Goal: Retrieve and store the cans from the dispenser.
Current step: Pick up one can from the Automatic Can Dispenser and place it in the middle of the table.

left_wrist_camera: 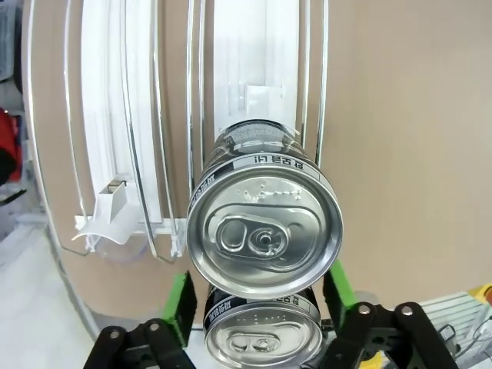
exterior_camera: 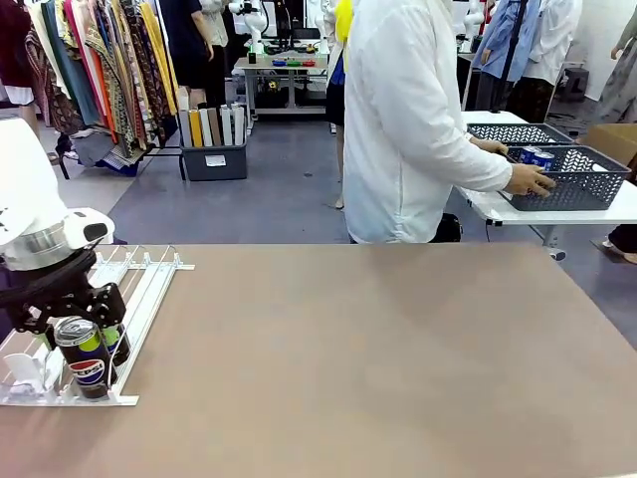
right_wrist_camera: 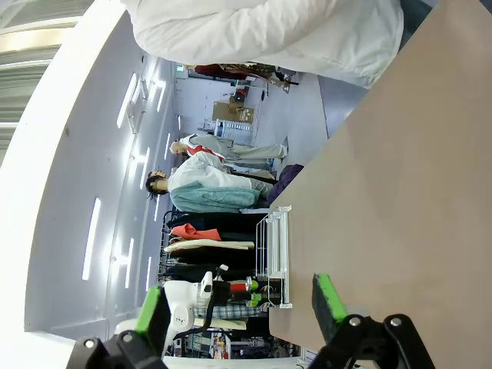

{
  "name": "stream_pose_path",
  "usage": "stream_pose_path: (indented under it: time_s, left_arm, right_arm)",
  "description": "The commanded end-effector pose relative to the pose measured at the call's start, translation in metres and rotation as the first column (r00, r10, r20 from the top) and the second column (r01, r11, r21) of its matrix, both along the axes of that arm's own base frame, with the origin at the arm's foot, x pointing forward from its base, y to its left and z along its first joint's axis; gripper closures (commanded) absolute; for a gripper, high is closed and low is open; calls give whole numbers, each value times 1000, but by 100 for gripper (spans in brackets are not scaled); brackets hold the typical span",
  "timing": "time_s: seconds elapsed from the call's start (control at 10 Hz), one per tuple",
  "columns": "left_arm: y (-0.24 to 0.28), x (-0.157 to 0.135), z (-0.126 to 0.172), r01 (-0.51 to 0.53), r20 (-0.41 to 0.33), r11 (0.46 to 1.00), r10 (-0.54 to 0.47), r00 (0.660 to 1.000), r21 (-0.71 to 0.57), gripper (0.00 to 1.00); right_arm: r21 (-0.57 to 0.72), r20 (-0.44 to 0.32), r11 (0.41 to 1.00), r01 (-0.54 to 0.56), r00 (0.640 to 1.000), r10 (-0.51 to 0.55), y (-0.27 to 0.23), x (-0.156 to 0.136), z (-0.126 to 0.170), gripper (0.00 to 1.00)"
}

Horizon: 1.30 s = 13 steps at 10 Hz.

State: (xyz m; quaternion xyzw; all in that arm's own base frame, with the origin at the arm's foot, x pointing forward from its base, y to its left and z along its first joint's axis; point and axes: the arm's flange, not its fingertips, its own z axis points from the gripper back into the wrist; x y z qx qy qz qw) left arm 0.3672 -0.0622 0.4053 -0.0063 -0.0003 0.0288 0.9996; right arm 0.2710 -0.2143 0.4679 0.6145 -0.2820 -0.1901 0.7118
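Dispenser [exterior_camera: 134, 284] at left edge of worktop [exterior_camera: 378, 358]; its other lanes look bare.
Two cans in right lane, near stop end: Pepsi can [left_wrist_camera: 265, 231], and second Pepsi can [left_wrist_camera: 261, 342] between pads of left tool [left_wrist_camera: 257, 307].
Pads flank that can closely. Clamped or not: cannot tell.
Far right, side table: person's hand [exterior_camera: 530, 181] on mesh basket [exterior_camera: 582, 189] containing blue cans [exterior_camera: 535, 155], judged stored.
Right tool [right_wrist_camera: 238, 296]: jaws apart, nothing between.
Estimate: late stage, two Pepsi cans not yet retrieved.
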Motion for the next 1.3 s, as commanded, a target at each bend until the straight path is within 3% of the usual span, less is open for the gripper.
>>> stream_pose_path:
  time_s: [0.0, 0.2, 0.6, 0.7, 0.9, 1.0, 1.2]
  left_arm:
    - [-1, -6, -2, -2, 4, 1000, 2, 1000, 27, 100]
    - [0, -8, -1, 0, -19, 1000, 1, 1000, 29, 100]
    - [-4, -11, 17, 21, 13, 999, -22, 1000, 33, 100]
    - [-2, -16, 40, 22, 26, 999, -23, 999, 40, 100]
    - [5, -38, 115, 51, 136, 999, -50, 989, 2, 100]
    - [9, -53, 147, 48, 138, 999, -45, 989, -20, 100]
    - [13, -81, 190, 43, 190, 999, -36, 981, -33, 100]
  right_arm:
    - [10, 28, 1000, 5, 1000, -5, 0, 2, 3, 0]
    - [10, 28, 1000, 5, 1000, -5, 0, 2, 3, 0]
    - [10, 28, 1000, 5, 1000, -5, 0, 2, 3, 0]
    - [10, 28, 1000, 5, 1000, -5, 0, 2, 3, 0]
    - [10, 28, 1000, 5, 1000, -5, 0, 2, 3, 0]
    - [10, 28, 1000, 5, 1000, -5, 0, 2, 3, 0]
    - [10, 28, 1000, 5, 1000, -5, 0, 2, 3, 0]
